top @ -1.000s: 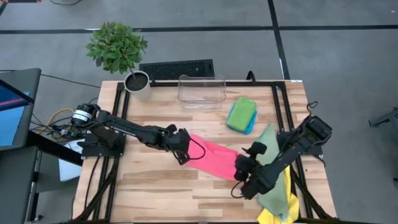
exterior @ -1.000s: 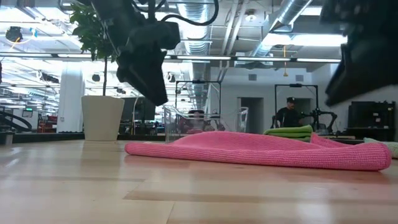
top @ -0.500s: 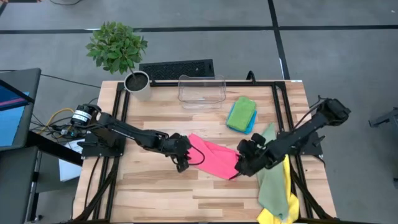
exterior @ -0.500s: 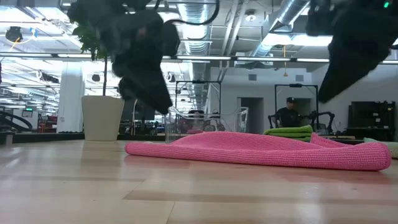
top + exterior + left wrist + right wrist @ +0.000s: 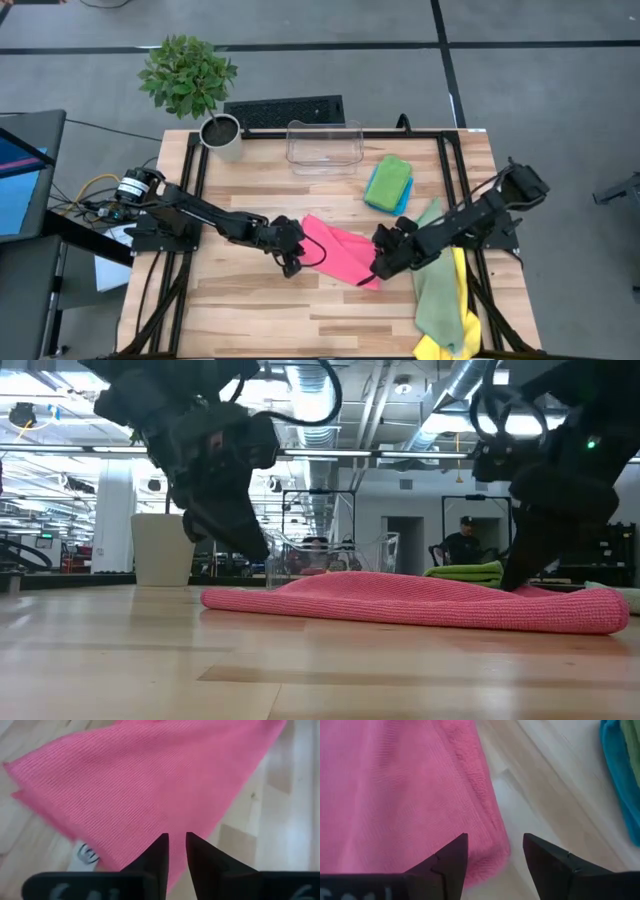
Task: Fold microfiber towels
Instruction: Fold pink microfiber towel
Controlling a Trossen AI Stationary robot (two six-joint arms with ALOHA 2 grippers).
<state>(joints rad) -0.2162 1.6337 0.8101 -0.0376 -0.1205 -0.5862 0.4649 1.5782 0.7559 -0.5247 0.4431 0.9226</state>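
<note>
The left gripper (image 5: pixel 293 262) sits at the left end of the pink towel (image 5: pixel 342 253) in the view from above, and the right gripper (image 5: pixel 381 264) sits at that towel's right end. The pink towel lies folded over near the middle of the table (image 5: pixel 250 320). A green towel (image 5: pixel 388 181) rests on a blue towel (image 5: pixel 403 198) near the far right, beside a clear bin (image 5: pixel 323 146). A sage towel (image 5: pixel 437 290) and a yellow towel (image 5: pixel 452 343) lie along the right edge. A potted plant (image 5: pixel 190 80) stands at the far left corner.

At table height, the pink towel (image 5: pixel 420 600) forms a low flat heap, with one gripper (image 5: pixel 245 540) just above its left part and the other (image 5: pixel 515 575) down at its right part.

The left wrist camera shows the left gripper (image 5: pixel 176 842) with its fingers nearly together, a thin gap between them, over the pink towel (image 5: pixel 150 780).

The right wrist camera shows the right gripper (image 5: pixel 495 850) with fingers spread apart over the edge of the pink towel (image 5: pixel 405 795), and the blue towel (image 5: pixel 620 780) farther off.
</note>
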